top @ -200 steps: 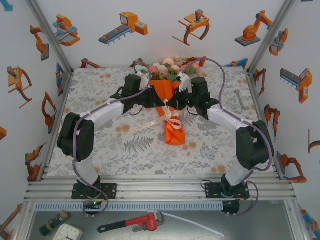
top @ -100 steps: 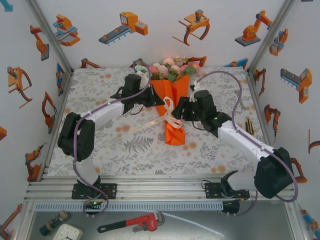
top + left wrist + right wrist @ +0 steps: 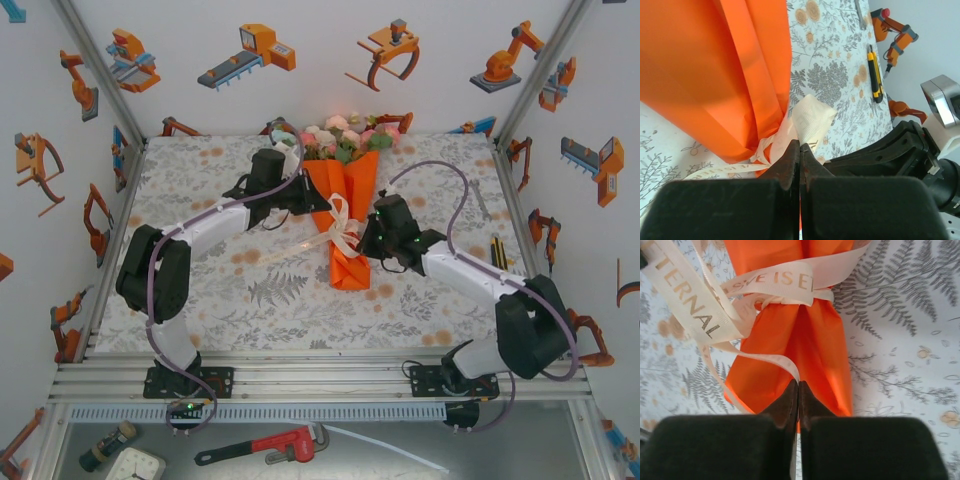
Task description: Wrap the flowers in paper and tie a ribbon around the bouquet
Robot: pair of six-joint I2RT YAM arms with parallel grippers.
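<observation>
- The bouquet [image 3: 345, 210] is a cone of bright orange paper [image 3: 350, 268] lying on the floral-print worktop [image 3: 220, 290]. Pink and peach flowers [image 3: 345, 138] sit at its far end, and a cream ribbon [image 3: 343, 232] is tied round its middle.
- Gold letters on the ribbon read "TERNAL".
- The left fingers [image 3: 790, 165] are pressed together, their tips at the ribbon beside the paper.
- The right fingers [image 3: 787, 402] pinch a ribbon strand at the cone's narrow end.

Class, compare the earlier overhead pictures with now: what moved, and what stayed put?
The right arm swung out to its right. The right gripper drew back from the middle of the bouquet toward its near end and is shut on a strand of the ribbon, whose bow is now uncovered. The left gripper, also shut on the ribbon, and the bouquet stayed put.
</observation>
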